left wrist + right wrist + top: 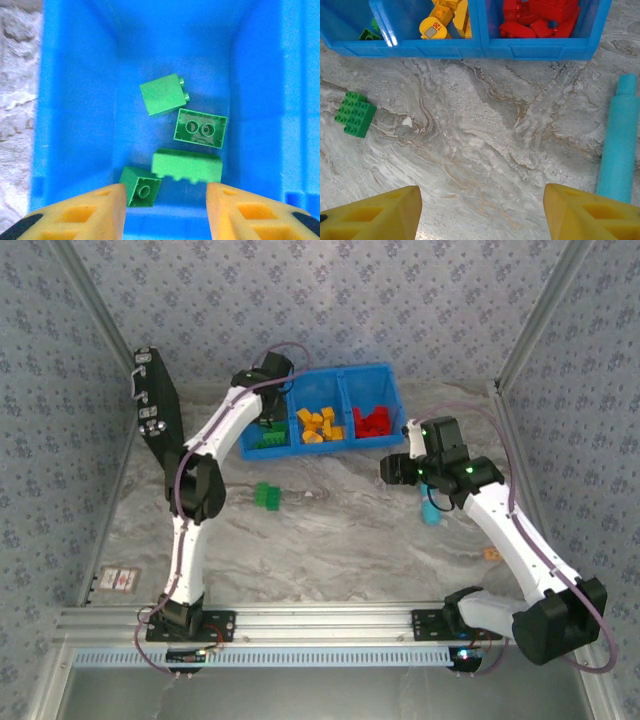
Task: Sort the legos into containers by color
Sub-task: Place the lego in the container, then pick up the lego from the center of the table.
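Observation:
The blue bin (345, 375) stands at the back with three compartments. Green legos (268, 438) lie in the left one, orange-yellow legos (320, 425) in the middle and red legos (373, 420) in the right. My left gripper (165, 192) hangs open over the left compartment, above several green bricks (187, 166), holding nothing. Two green bricks lie together on the table in front of the bin and appear as the green bricks (355, 113) at the left of the right wrist view. My right gripper (482, 200) is open above bare marble table, right of those bricks.
A teal stick (431, 510) lies beside my right gripper, seen as the teal stick (618, 145) at the right edge. A black case (157, 400) leans at the back left. A small orange piece (491, 553) lies at the far right. The bin's front wall (485, 49) is ahead.

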